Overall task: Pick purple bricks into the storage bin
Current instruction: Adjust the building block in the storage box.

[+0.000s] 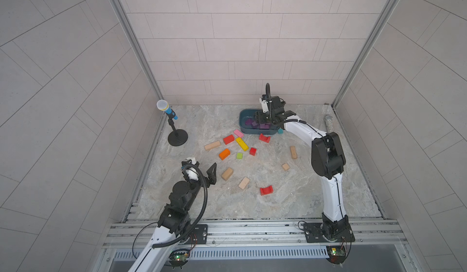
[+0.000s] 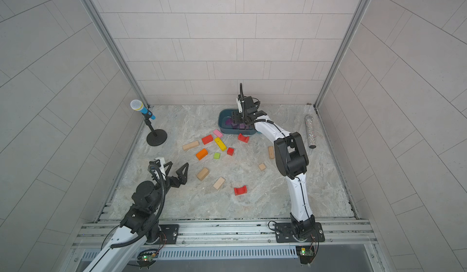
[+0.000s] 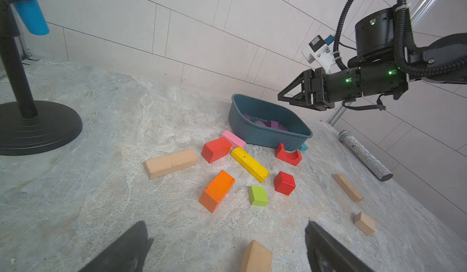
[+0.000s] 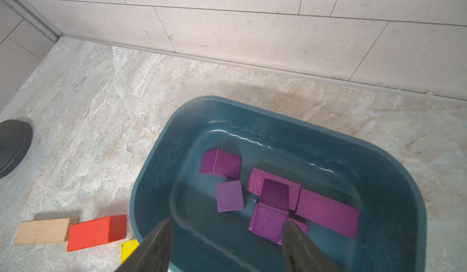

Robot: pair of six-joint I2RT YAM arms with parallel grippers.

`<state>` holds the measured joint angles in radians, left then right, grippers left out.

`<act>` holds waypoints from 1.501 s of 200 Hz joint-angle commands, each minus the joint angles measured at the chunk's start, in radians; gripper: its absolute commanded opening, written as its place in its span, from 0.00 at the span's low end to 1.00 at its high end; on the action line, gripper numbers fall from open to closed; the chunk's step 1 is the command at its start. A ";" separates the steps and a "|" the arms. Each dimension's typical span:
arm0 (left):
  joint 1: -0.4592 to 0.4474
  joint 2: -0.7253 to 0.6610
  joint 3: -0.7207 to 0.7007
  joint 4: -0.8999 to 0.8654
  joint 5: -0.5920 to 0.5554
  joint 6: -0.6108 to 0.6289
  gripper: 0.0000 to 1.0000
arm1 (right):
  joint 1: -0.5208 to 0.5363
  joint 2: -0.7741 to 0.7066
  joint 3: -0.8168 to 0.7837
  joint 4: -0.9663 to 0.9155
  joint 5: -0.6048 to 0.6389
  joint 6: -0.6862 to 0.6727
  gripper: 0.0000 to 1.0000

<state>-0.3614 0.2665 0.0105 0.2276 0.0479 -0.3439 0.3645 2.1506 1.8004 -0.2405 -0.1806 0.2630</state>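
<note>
The dark teal storage bin (image 1: 243, 117) (image 2: 222, 118) (image 3: 252, 129) (image 4: 156, 182) stands at the back of the table, right of centre. Several purple bricks (image 4: 327, 213) (image 1: 262, 126) (image 2: 241, 126) (image 3: 274, 124) lie inside it, one leaning on others (image 4: 274, 193). My right gripper (image 4: 227, 222) (image 1: 261, 117) (image 3: 279, 97) hovers over the bin, open, with nothing between its fingers. At the front left my left gripper (image 3: 225, 224) (image 2: 177, 167) is open and empty above the table, with a plain wooden block (image 3: 256, 256) just ahead of it.
Loose blocks lie in front of the bin: pink (image 1: 238, 133), red (image 1: 228, 139), yellow (image 1: 241, 143), orange (image 1: 224, 154), green (image 1: 239, 155), two red arches (image 1: 264, 138) (image 1: 266, 190), several plain wooden ones. A microphone stand (image 1: 177, 138) is back left, a glitter microphone (image 1: 329, 124) back right.
</note>
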 commanded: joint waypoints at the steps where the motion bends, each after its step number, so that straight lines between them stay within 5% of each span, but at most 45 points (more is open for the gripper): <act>1: -0.002 -0.020 -0.028 0.012 0.006 -0.004 1.00 | 0.002 0.007 0.012 -0.019 0.064 -0.001 0.72; 29: -0.003 -0.028 -0.027 0.004 0.006 -0.004 1.00 | 0.000 0.053 0.053 -0.057 0.151 -0.007 0.70; 60: -0.002 -0.029 -0.027 0.003 0.004 -0.004 1.00 | -0.004 0.105 0.090 -0.075 0.150 0.000 0.56; 161: -0.002 -0.014 -0.029 0.015 0.000 -0.003 1.00 | -0.021 0.201 0.170 -0.152 0.173 0.014 0.61; 206: -0.003 -0.013 -0.029 0.016 0.001 -0.003 1.00 | -0.026 0.232 0.197 -0.170 0.118 0.028 0.50; 286: -0.002 -0.013 -0.029 0.019 0.000 -0.003 1.00 | -0.027 0.232 0.203 -0.197 0.143 0.014 0.50; 300: -0.003 -0.012 -0.029 0.018 0.000 -0.002 1.00 | -0.029 0.234 0.203 -0.197 0.144 0.017 0.41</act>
<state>-0.3614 0.2543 0.0105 0.2276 0.0479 -0.3439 0.3386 2.3836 1.9896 -0.4145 -0.0601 0.2844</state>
